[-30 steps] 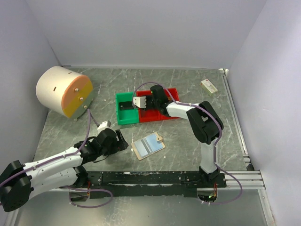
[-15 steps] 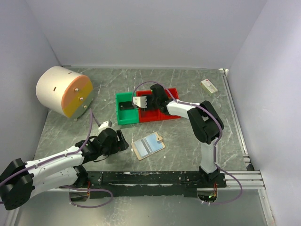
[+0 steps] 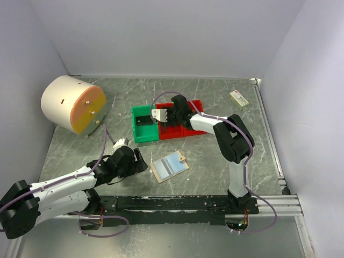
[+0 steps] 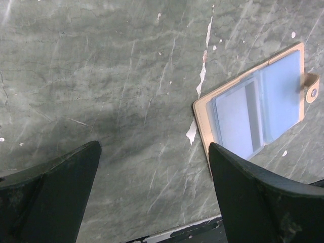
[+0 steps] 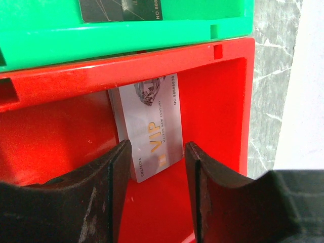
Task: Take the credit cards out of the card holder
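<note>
Your right gripper (image 5: 157,147) is hovering low inside the red bin (image 5: 217,101) with its jaws parted. The silver card (image 5: 152,126) is resting below them, tilted against the bin's far wall, so it looks let go rather than pinched. A dark card (image 5: 121,9) is lying in the green bin (image 5: 126,40) next door, which suggests you are sorting each card into its own bin. Your left gripper (image 4: 154,149) is waiting spread wide and empty above bare table, with the card holder (image 4: 258,109) just beside its right finger. The holder is lying open and flat, pockets up and tab pointing away from the arm, and a pale card with a dark stripe seems to be sitting in a pocket, so I'd judge the job unfinished. The grey-green table (image 3: 215,161) is looking scratched and chipped. Plain pale walls are closing it in on three sides, with a white drum (image 3: 67,102) at the far left and a small box (image 3: 238,98) at the far right.
</note>
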You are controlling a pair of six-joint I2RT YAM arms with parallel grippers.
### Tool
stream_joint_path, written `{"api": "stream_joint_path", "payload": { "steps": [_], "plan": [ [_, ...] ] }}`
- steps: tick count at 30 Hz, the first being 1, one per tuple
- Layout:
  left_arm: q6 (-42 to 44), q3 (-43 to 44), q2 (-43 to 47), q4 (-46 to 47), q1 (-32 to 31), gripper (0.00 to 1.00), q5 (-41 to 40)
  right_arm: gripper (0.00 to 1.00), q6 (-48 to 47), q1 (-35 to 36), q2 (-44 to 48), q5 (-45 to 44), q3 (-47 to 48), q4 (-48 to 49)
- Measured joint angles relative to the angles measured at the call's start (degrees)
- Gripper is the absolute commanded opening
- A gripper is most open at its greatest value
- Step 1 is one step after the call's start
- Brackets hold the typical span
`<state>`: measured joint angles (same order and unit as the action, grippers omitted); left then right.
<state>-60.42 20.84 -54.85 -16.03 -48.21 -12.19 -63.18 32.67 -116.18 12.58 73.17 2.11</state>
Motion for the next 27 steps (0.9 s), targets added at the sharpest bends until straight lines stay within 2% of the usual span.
{"api": "stream_joint_path", "payload": {
  "steps": [6, 10, 13, 14, 16, 17, 19, 23, 27],
  "plan": [
    [0.0, 0.0, 0.5, 0.0, 0.0, 1.00, 0.0, 0.49, 2.5, -0.1, 0.4, 0.2, -1.0, 2.5],
    [-0.1, 0.0, 1.4, 0.3, 0.0, 1.00, 0.3, 0.50, 6.1, -0.1, 3.7, 0.9, -5.1, 6.3],
    [-0.5, 0.0, 2.5, 0.5, 0.0, 1.00, 0.5, 0.56, 12.7, -0.1, 8.1, -0.7, -8.5, 10.8],
    [-0.7, -0.2, 3.0, 0.8, 0.0, 1.00, 0.5, 0.59, 16.4, -0.1, 9.9, -2.1, -9.6, 12.6],
    [-1.2, -0.8, 4.0, 1.4, 0.0, 1.00, 0.6, 0.95, 26.1, -0.1, 14.2, -6.6, -11.7, 16.3],
    [-1.4, -1.1, 4.4, 1.6, 0.0, 1.00, 0.7, 1.00, 31.6, -0.2, 16.1, -8.8, -12.6, 17.6],
    [-1.7, -2.1, 5.5, 2.1, 0.0, 1.00, 0.7, 1.00, 47.5, -1.3, 21.0, -12.4, -15.5, 20.9],
    [-1.4, -2.4, 5.8, 2.9, 0.8, 1.00, 0.9, 1.00, 74.1, -7.8, 27.2, -7.7, -18.6, 22.6],
    [-0.6, 2.4, 1.7, 1.4, 2.7, 1.00, 0.9, 1.00, 87.3, -10.2, 27.2, -0.6, -18.3, 17.4]
  ]
}}
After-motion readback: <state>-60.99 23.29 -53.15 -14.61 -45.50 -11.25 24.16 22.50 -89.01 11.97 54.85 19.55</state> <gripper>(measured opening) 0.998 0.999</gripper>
